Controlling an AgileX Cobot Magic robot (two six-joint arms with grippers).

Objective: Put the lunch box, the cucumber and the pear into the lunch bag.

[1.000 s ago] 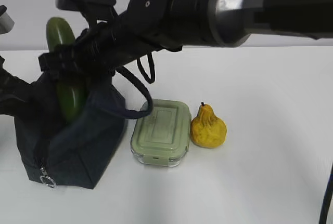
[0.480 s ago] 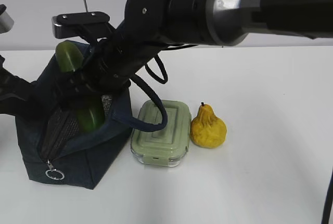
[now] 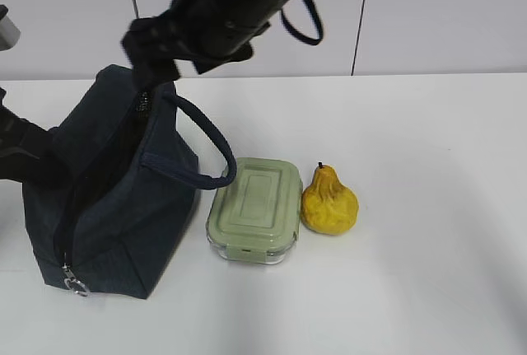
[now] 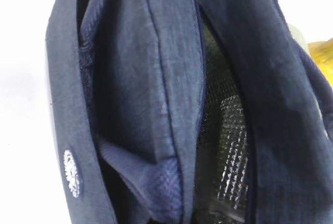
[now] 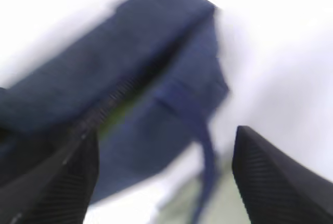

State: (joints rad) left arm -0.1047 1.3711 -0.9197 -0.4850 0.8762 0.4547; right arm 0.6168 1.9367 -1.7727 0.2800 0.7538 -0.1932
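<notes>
The navy lunch bag (image 3: 115, 207) stands at the left with its top unzipped. The cucumber lies inside it; only a green sliver (image 5: 115, 114) shows through the opening in the right wrist view. My right gripper (image 3: 153, 49) hangs above the bag, open and empty (image 5: 164, 182). My left gripper (image 3: 29, 157) is at the bag's left side. The left wrist view is filled with bag fabric (image 4: 156, 104), and a fold runs down to where the jaws grip. The sage-lidded lunch box (image 3: 254, 209) and the yellow pear (image 3: 329, 203) sit side by side to the right of the bag.
The bag's loop handle (image 3: 210, 153) droops toward the lunch box. The zipper ring pull (image 3: 76, 287) hangs at the bag's front lower corner. Silvery lining (image 4: 231, 151) shows inside. The white table (image 3: 428, 207) stretches to the right of the pear.
My right gripper let go of the cucumber and rose up out of the bag. The cucumber sank out of sight inside. The bag's opening has narrowed.
</notes>
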